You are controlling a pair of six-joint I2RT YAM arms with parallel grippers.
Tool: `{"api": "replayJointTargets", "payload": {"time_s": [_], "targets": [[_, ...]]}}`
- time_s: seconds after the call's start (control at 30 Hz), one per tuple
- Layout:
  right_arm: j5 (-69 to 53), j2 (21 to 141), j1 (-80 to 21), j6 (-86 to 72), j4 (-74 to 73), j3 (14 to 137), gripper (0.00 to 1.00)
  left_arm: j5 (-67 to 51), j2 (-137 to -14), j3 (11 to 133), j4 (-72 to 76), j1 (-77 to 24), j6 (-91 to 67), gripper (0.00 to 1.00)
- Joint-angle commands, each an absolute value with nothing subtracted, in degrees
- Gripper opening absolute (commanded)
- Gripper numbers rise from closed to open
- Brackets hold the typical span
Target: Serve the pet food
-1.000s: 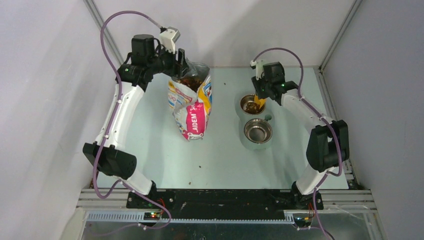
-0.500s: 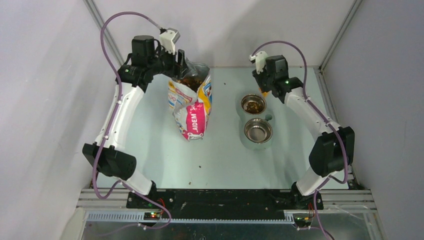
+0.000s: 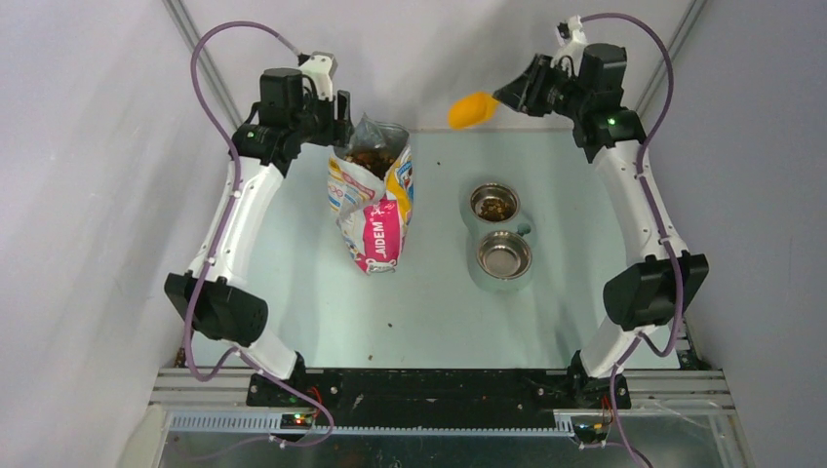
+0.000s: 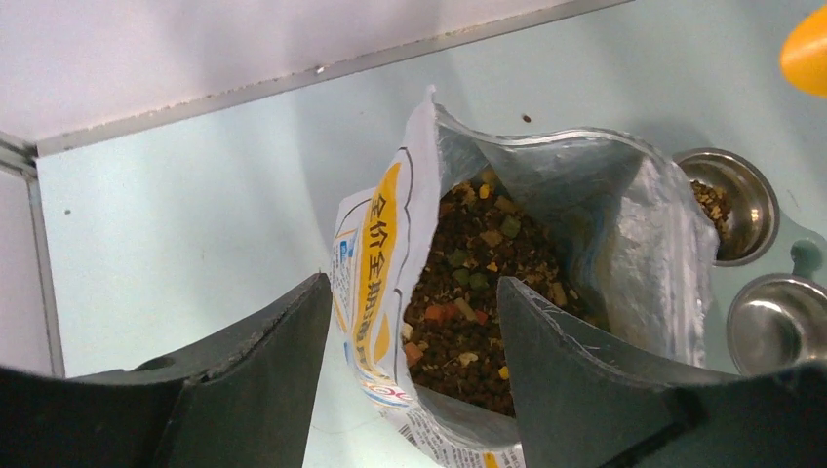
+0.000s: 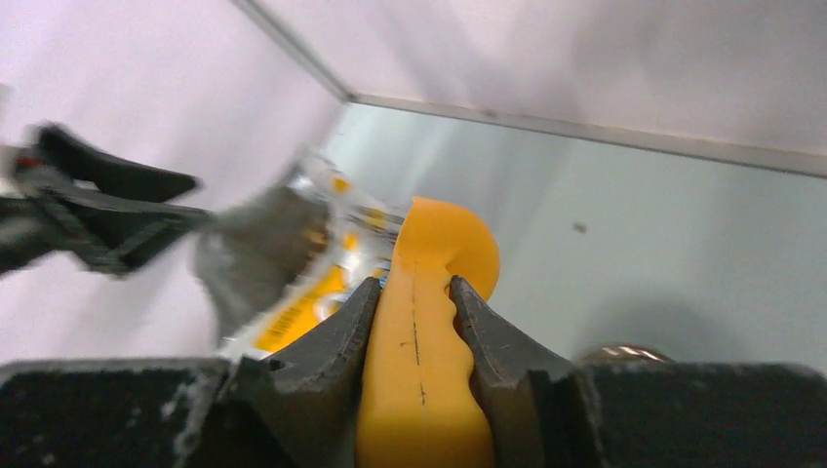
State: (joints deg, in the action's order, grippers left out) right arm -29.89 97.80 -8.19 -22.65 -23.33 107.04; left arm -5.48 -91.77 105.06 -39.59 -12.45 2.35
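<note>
**Scoop leaves the far bowl and heads back toward the bag**

The right jaws, clamped on the yellow scoop (image 3: 472, 109), have swung up from the far bowl (image 3: 473, 203) and now hang high by the back wall, well above the bench. Pet food (image 3: 495, 207) lies in that bowl. The near bowl (image 3: 481, 255) looks bare, so another load seems due.

The left wrist view shows the left jaws spread wide astride the bag's (image 4: 375, 253) rim, probably not pinching it, with more kibble (image 4: 458, 312) heaped inside.

The bag (image 3: 375, 210) is glossy printed film, foil-lined; the pet food (image 4: 468, 302) looks dry, matt; the bowls (image 3: 503, 255) are polished metal; the scoop (image 5: 421, 341) is smooth plastic.
</note>
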Motion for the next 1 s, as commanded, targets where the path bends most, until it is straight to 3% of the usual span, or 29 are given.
{"api": "replayJointTargets", "payload": {"time_s": [0.0,0.47,0.7,0.97], "targets": [[-38.56,101.60,-12.17,-36.82,-14.58,114.68,0.00,-4.25,-93.60,107.27,-38.85,-11.36,-3.24,0.70],[-33.86,108.96,-22.54,-29.73,-16.65,124.65,0.00,-4.29,-94.44,105.37,-40.86,-11.34,-2.72,0.66],[-28.66,110.53,-27.09,-15.83,-23.85,128.21,0.00,-4.09,-96.42,106.93,-42.95,-11.34,-1.59,0.52],[-22.77,119.37,-30.57,-7.59,-36.28,143.12,0.00,-7.96,-97.65,107.82,-44.15,-11.34,-1.75,0.34]]}}
